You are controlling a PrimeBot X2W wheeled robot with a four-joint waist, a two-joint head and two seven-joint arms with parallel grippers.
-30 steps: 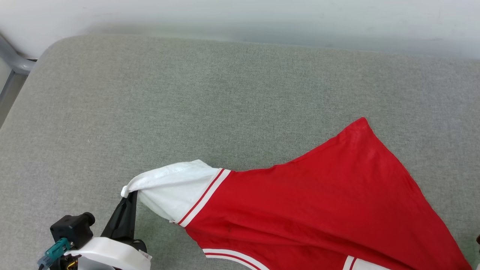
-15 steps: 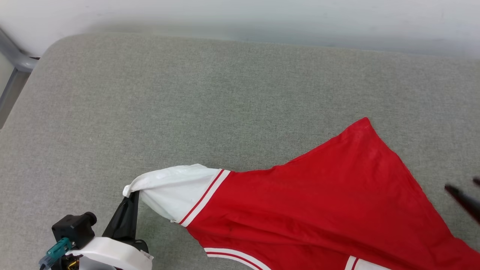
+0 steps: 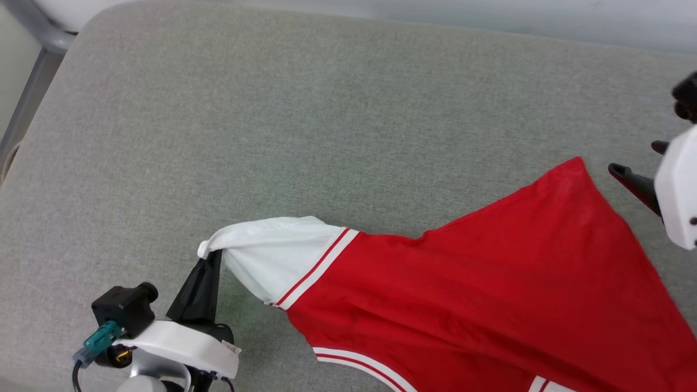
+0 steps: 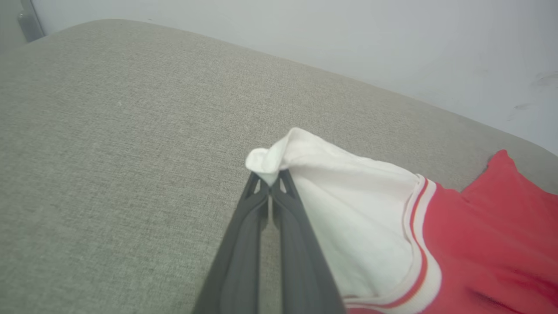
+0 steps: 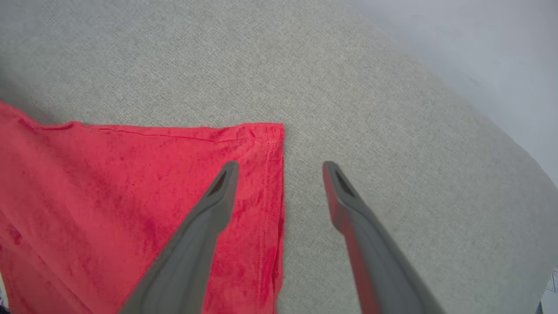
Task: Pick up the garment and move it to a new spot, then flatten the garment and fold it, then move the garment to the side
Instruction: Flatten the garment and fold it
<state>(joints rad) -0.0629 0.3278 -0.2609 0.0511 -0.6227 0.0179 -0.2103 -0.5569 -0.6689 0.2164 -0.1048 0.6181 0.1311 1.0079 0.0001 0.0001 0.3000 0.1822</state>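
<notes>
We see the garment [image 3: 479, 288] spread on the grey cushion [image 3: 326, 109]: red body at the lower right of the head view, white sleeve [image 3: 267, 250] drawn toward the lower left. The left gripper [image 3: 211, 255] pinches the sleeve's tip. The left wrist view makes that plain, with both dark fingers [image 4: 244, 253] pressed together, white cloth bunched at their ends and the sleeve raised into a peak. Striped trim [image 4: 418, 244] edges the sleeve, and a pale wall [image 4: 392, 43] stands behind the cushion.

At the head view's right edge the right gripper [image 3: 637, 160] sits just beside the garment's red corner [image 3: 572, 171]. The right wrist view adds the rest — jaws spread wide, holding nothing, one finger over red cloth, the other over bare cushion, with the hemmed edge between. The tips are held above the cloth, not touching it.
</notes>
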